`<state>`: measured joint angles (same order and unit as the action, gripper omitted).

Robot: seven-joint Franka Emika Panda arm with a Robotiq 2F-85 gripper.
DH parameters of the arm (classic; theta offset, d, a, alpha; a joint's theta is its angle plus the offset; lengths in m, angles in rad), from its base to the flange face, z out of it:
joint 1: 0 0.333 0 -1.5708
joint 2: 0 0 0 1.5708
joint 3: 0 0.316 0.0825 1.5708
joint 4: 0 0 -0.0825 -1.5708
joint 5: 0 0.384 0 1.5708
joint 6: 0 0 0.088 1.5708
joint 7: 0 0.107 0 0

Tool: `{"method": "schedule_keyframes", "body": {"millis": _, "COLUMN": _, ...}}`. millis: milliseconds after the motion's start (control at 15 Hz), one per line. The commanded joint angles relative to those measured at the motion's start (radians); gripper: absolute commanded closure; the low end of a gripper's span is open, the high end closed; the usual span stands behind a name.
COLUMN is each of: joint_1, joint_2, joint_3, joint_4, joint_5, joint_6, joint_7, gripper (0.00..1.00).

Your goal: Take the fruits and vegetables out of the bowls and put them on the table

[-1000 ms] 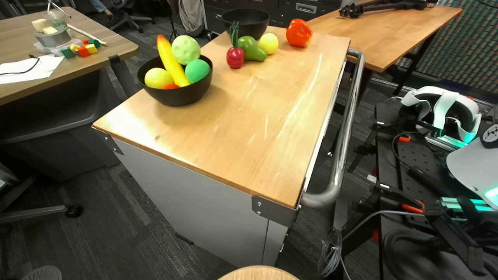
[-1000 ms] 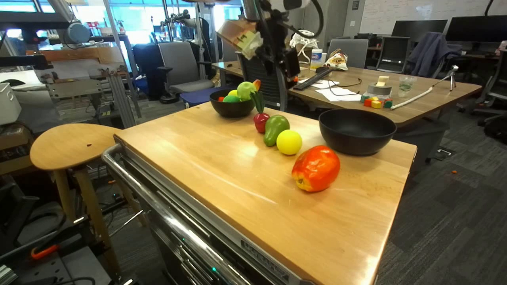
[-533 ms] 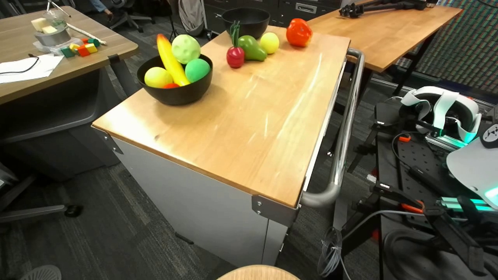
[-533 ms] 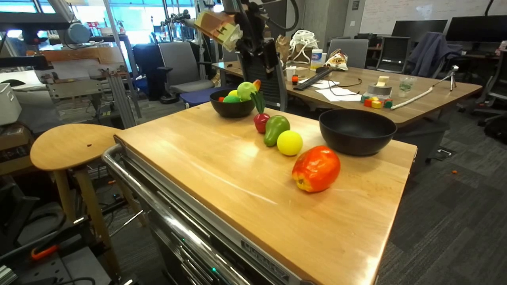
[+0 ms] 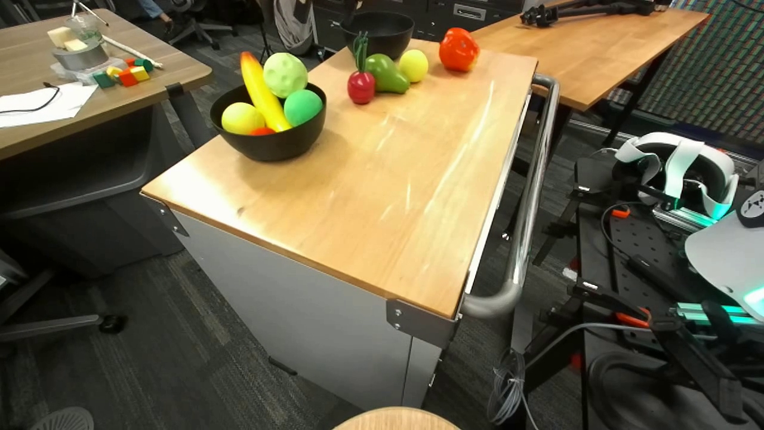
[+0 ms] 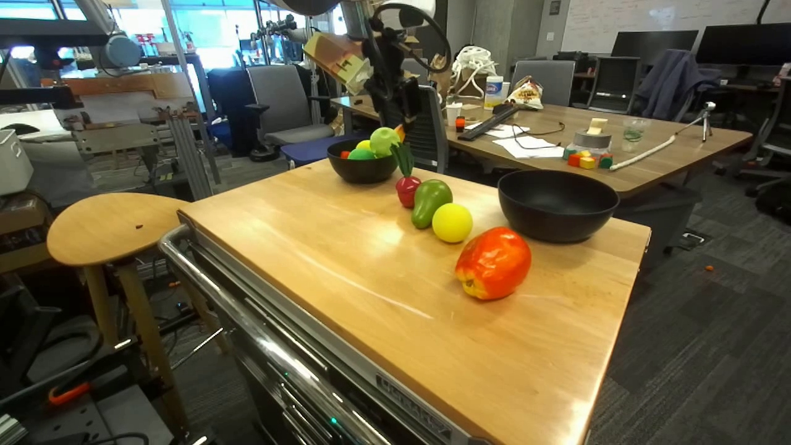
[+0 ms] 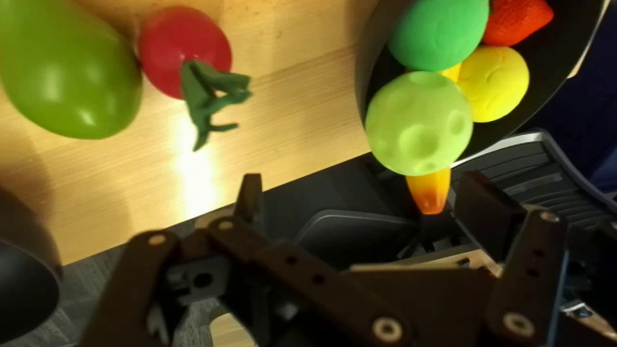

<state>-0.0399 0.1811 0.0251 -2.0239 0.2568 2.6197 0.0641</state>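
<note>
The gripper [image 7: 366,200] is spread wide and held up in the air with nothing grasped, probably so the pale ball [image 5: 285,75] or banana [image 5: 262,98], both propped above the rim of the full bowl [image 5: 274,148] by what's crammed in below, can be grabbed next. The radish [image 6: 408,191], avocado [image 6: 432,203], yellow ball [image 6: 452,223] and red fruit [image 6: 494,264] are strung out near the other bowl [image 6: 556,221], apparently counted as done. It's all set on a glossy pale table [image 5: 358,185], with desks [image 6: 710,145], chairs [image 6: 272,93] and carpet [image 5: 197,358] seen around, pretty office-like.

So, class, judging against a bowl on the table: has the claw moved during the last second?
Yes. In an exterior view, the claw has shifted leftward across the picture, toward the fruit-filled black bowl, which has stayed put.
</note>
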Motion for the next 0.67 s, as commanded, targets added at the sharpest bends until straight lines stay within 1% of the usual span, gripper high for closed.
{"method": "schedule_keyframes", "body": {"millis": 0, "joint_1": 0.021, "joint_2": 0.078, "joint_3": 0.026, "joint_4": 0.114, "joint_5": 0.023, "joint_6": -0.013, "joint_7": -0.011, "gripper": 0.00}}
{"method": "schedule_keyframes", "body": {"millis": 67, "joint_1": 0.025, "joint_2": 0.102, "joint_3": 0.029, "joint_4": 0.140, "joint_5": 0.015, "joint_6": -0.014, "joint_7": -0.004, "gripper": 0.00}}
{"method": "schedule_keyframes", "body": {"millis": 200, "joint_1": 0.054, "joint_2": 0.147, "joint_3": -0.002, "joint_4": 0.183, "joint_5": -0.070, "joint_6": -0.026, "joint_7": 0.080, "gripper": 0.00}}
{"method": "schedule_keyframes", "body": {"millis": 333, "joint_1": 0.070, "joint_2": 0.180, "joint_3": -0.021, "joint_4": 0.206, "joint_5": -0.124, "joint_6": -0.029, "joint_7": 0.121, "gripper": 0.00}}
{"method": "schedule_keyframes", "body": {"millis": 467, "joint_1": 0.078, "joint_2": 0.209, "joint_3": -0.030, "joint_4": 0.227, "joint_5": -0.152, "joint_6": -0.052, "joint_7": 0.149, "gripper": 0.00}}
{"method": "schedule_keyframes", "body": {"millis": 600, "joint_1": 0.078, "joint_2": 0.232, "joint_3": -0.025, "joint_4": 0.249, "joint_5": -0.149, "joint_6": -0.086, "joint_7": 0.155, "gripper": 0.00}}
